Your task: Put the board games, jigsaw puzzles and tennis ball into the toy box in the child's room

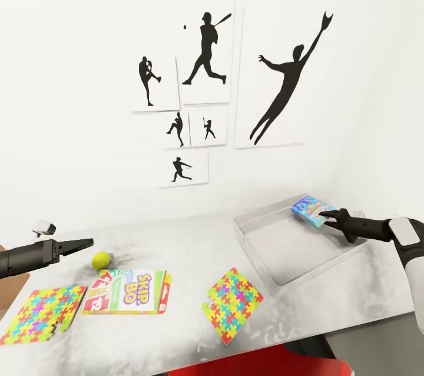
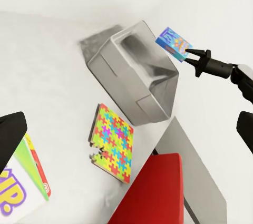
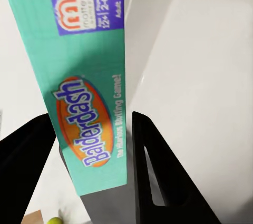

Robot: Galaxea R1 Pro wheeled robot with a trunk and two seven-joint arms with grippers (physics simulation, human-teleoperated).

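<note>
I have the right gripper [image 1: 330, 215] pinching the smaller blue board game [image 1: 312, 210] by one narrow edge, out at about 4 o'clock from my head camera. I'm holding it by the edge so the box hangs clear of the fingers and can drop flat; in the right wrist view the teal "Balderdash" side [image 3: 87, 84] sits squarely between the two dark fingers. It is over the far right part of the toy box [image 1: 259, 228], above the rim and not yet resting inside as far as I can judge, so my read is that the release is the step in hand.

The left gripper [image 1: 82, 243] is at 9 o'clock, carrying nothing, its fingers spread wide open with a large gap between them. I'm keeping it low over the bench [image 1: 176, 234] just beside the tennis ball [image 1: 101, 259], which seems the handy next pick.

Waiting on the bench: the SKIP-BO board game [image 1: 126, 292] at 7 o'clock, lying flat and just in front of the ball; one jigsaw puzzle [image 1: 41, 313] at 8 o'clock by the near left edge; the other jigsaw puzzle [image 1: 234, 304] at 6 o'clock, between SKIP-BO and the toy box. The toy box sits skewed to the bench edge, so I'd approach it on the slant
</note>
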